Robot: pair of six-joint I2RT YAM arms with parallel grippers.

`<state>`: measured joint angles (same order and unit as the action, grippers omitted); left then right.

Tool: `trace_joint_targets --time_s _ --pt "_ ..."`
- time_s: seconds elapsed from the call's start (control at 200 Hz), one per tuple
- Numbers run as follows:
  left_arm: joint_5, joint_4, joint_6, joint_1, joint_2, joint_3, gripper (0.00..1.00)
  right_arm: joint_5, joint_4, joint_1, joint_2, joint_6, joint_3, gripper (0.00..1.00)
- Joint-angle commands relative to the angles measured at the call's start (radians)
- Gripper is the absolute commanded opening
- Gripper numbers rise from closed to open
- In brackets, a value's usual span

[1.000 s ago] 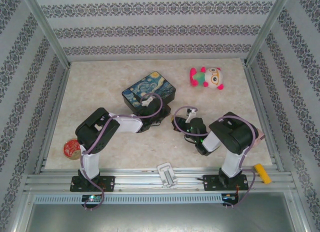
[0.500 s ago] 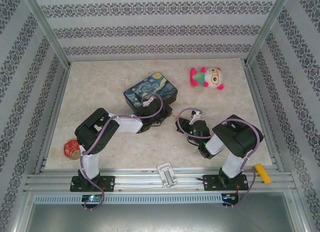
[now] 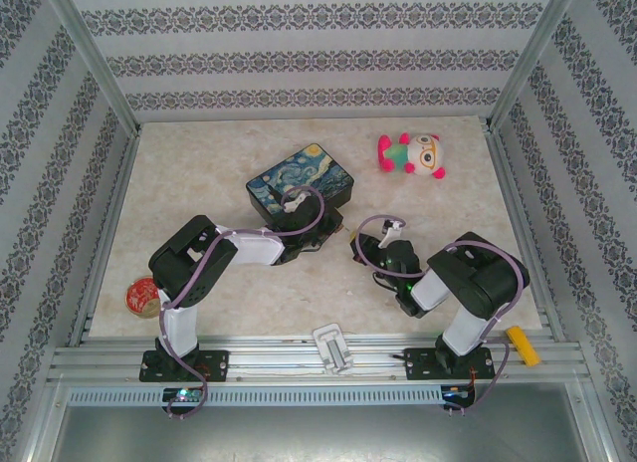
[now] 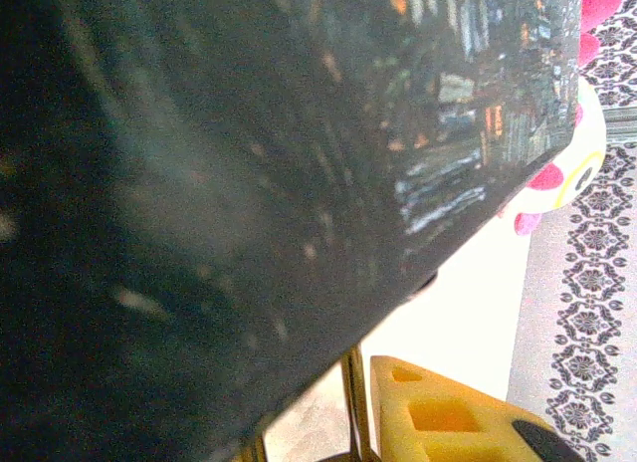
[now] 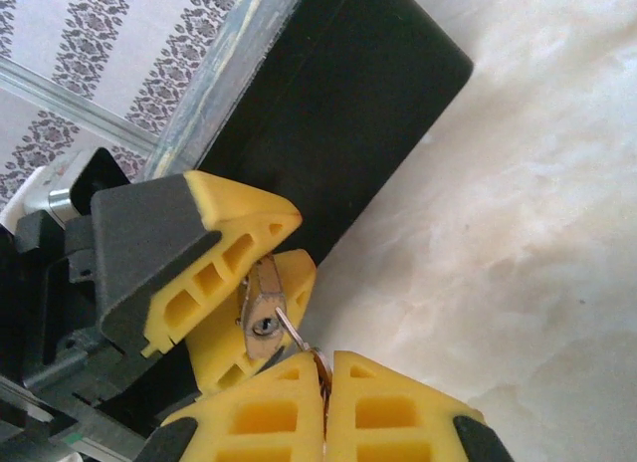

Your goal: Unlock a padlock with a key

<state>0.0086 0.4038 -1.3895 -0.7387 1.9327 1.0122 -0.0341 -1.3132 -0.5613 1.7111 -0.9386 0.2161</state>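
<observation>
Presently, the left pincer [image 5: 281, 255] is closed narrowly on the padlock [image 5: 261, 301]. It holds the padlock clear of the counter [image 5: 518, 233] near its middle, just beside the painted tin [image 5: 348, 104]. The right pincer [image 5: 324, 370] is shut tight on the key [image 5: 297, 335]. The key's tip sits just beside the keyhole [image 5: 261, 326]; it has not entered.

The step in hand, by judgement, is to seat the key and turn it. Recommendations:
- Line the tip up with the keyhole, then press along the keyhole's axis until the blade bottoms.
- Then roll the right wrist about that same axis, with no sideways load.
- The left grip must resist the twist, since so small a body may pivot in that grip.
</observation>
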Motion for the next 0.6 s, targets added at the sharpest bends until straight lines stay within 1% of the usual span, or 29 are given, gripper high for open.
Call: trace_joint_targets --time_s 0.0,0.42,0.595 --pt "0.192 -0.031 -0.182 -0.033 0.045 -0.027 0.04 -0.017 -0.031 -0.014 0.014 -0.009 0.020 0.00" --pt "0.200 -0.016 -0.187 -0.033 0.055 -0.028 0.04 -0.027 -0.065 -0.034 0.080 -0.038 0.049 0.00" --pt "0.200 -0.014 -0.190 -0.033 0.055 -0.031 0.04 -0.014 -0.072 -0.033 0.076 -0.044 0.050 0.00"
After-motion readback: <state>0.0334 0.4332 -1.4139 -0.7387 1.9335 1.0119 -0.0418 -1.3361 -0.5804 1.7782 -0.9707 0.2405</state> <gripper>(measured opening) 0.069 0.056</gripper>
